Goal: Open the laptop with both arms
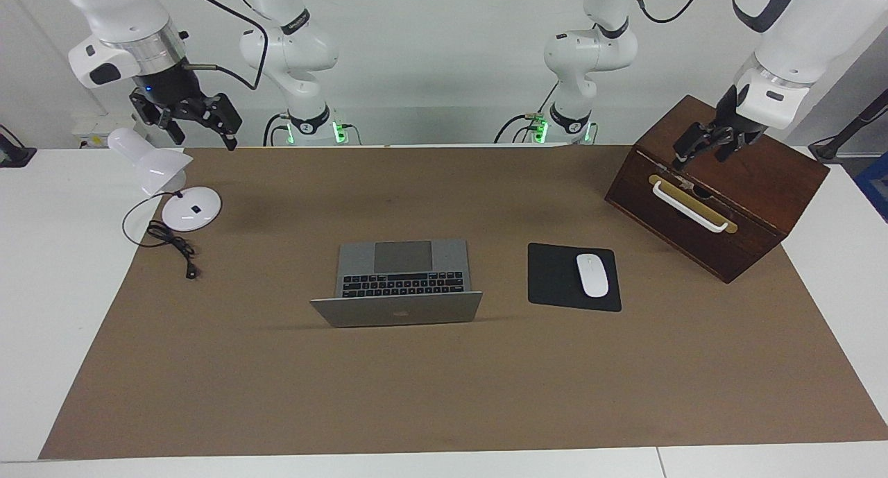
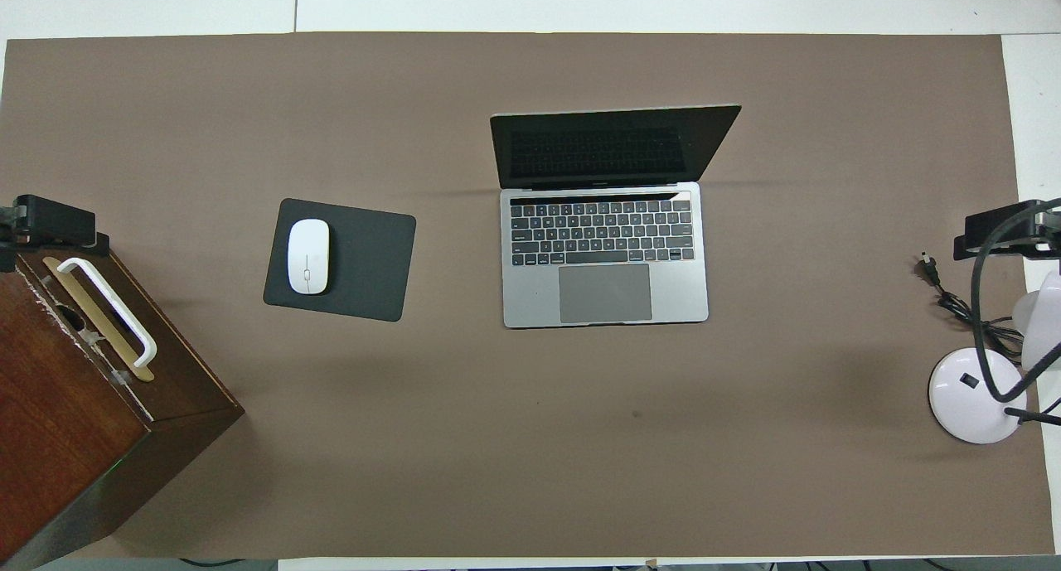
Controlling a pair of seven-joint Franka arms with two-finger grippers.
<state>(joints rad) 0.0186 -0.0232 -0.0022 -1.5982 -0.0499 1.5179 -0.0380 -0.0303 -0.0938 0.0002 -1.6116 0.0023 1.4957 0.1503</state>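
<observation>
Both halves of the laptop (image 1: 399, 278) show: the lid stands raised past upright, the dark screen facing the robots, and the black keys and grey trackpad lie bare on the base, which sits flat near the middle of the brown mat (image 1: 444, 395). Judged from that, the opening looks done, and neither arm is on the machine; what is left, if anything, seems no more than keeping the arms clear of it. Beside the laptop, toward the left arm's end of the table, lies a black mouse pad (image 1: 555, 277) with a white mouse (image 1: 592, 275) on it, apart from the laptop. Further toward that end stands a dark wooden box (image 1: 756, 180) with a white handle (image 1: 690, 209) on its front, and the left gripper (image 1: 704, 147) hangs over the box's top, its fingers spread apart and holding nothing. At the right arm's end sits a white desk lamp (image 1: 191, 208) with its black cable (image 1: 173, 245) coiled on the mat; the right gripper (image 1: 201, 121) is raised above the mat's edge near the lamp, well apart from the laptop, and its fingers are spread wide apart. Any further move should not brush the thin raised lid, which could tip or fold
</observation>
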